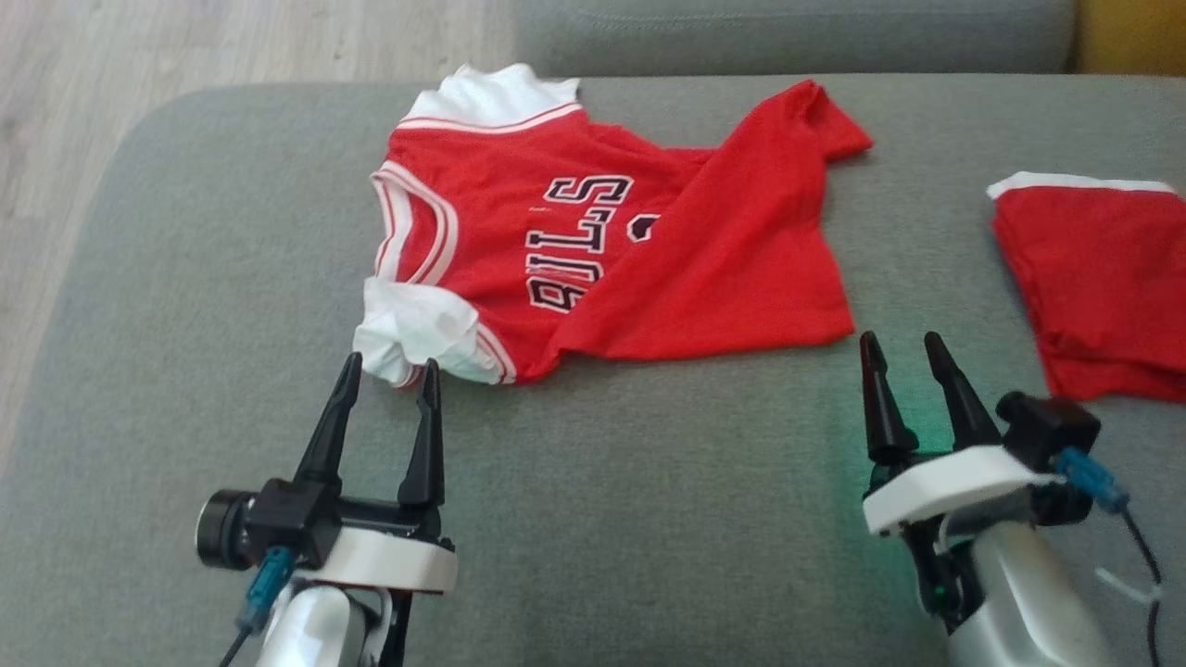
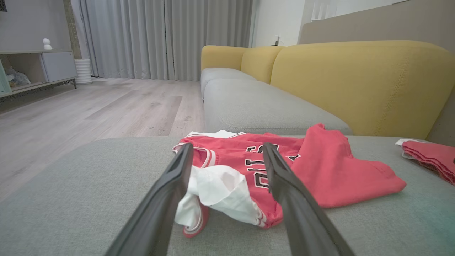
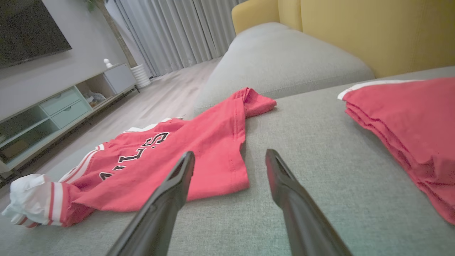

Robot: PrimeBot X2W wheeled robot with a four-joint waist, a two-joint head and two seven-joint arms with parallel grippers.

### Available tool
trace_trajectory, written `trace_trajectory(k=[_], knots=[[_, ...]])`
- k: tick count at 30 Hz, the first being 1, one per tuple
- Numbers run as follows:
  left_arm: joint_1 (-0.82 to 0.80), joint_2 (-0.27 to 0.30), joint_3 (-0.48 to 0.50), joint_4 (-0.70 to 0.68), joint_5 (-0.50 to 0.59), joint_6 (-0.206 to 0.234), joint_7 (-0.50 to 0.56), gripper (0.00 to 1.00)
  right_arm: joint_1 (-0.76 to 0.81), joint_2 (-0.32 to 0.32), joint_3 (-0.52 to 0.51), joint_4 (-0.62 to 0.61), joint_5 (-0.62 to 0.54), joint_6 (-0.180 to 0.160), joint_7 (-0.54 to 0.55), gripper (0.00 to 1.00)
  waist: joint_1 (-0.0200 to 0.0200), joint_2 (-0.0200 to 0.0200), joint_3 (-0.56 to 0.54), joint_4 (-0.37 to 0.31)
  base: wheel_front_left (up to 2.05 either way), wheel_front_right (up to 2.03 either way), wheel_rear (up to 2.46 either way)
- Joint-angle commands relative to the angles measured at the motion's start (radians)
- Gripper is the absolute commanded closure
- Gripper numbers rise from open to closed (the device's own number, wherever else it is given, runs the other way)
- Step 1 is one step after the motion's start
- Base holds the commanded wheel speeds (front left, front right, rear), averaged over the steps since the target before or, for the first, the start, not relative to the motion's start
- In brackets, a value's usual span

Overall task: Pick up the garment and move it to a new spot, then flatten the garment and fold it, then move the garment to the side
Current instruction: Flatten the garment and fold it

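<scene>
While both grippers stand with their jaws spread wide and grip nothing, the garment (image 1: 519, 185), a red jersey, lies on the grey sofa cushion (image 1: 649, 482) in the far middle of the head view. Its long axis runs across that view from side to side. The neckline (image 1: 408, 222), trimmed in white and red, points to the robot's left and the hem end points to the right. The lettering (image 1: 574, 241), black edged in white, runs sideways from the near side of the chest toward the far side. The hem end is not flat: a plain red flap (image 1: 741, 241) is turned over the body on a slant, reaching from a far right corner down to the near right corner and covering part of the lettering. The far sleeve (image 1: 491, 93) is white and spreads out toward the back of the cushion. The near sleeve (image 1: 417, 333), also white, is bunched into a lump at the near left corner.

The left gripper (image 1: 389, 371) points up the view at that lump; in the left wrist view the white cloth sits between the two fingers, which are not closed on it. The right gripper (image 1: 901, 341) is over bare cushion just near of the garment's near right corner. A second red garment (image 1: 1093, 278), folded with a white edge, lies well apart at the right. Beyond the cushion stands a yellow backrest (image 2: 355, 81)
</scene>
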Motion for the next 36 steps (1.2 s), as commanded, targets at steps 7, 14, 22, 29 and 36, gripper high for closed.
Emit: trace_trajectory(k=[7,14,22,29,36], knots=[[-0.059,0.001,0.014,-0.022,0.006,-0.016,-0.005,0.00,-0.129,0.003,-0.034,0.115,0.014,-0.001,0.083,0.00,0.0001,0.0000,0.048,0.058,0.00,0.00,0.00],[-0.078,-0.003,0.009,-0.014,0.006,-0.021,-0.005,0.00,-0.250,0.004,-0.048,0.339,-0.009,-0.001,0.086,0.00,0.0001,0.0000,0.077,0.105,0.00,0.00,0.00],[-0.082,-0.005,0.019,-0.006,0.003,-0.013,-0.005,0.00,-0.315,0.004,-0.057,0.477,-0.051,-0.001,0.020,1.00,0.0001,0.0000,0.066,0.100,0.00,0.00,0.00],[-0.065,-0.002,0.042,-0.005,0.006,-0.006,-0.005,0.00,-0.298,0.004,-0.211,0.492,-0.160,-0.001,-0.021,1.00,0.0001,0.0000,0.028,0.046,0.00,0.00,0.00],[-0.054,-0.001,0.053,0.000,0.009,-0.005,-0.005,0.00,-0.222,0.004,-0.319,0.429,-0.254,-0.001,-0.026,1.00,0.0001,0.0000,-0.004,0.006,0.00,0.00,0.00]])
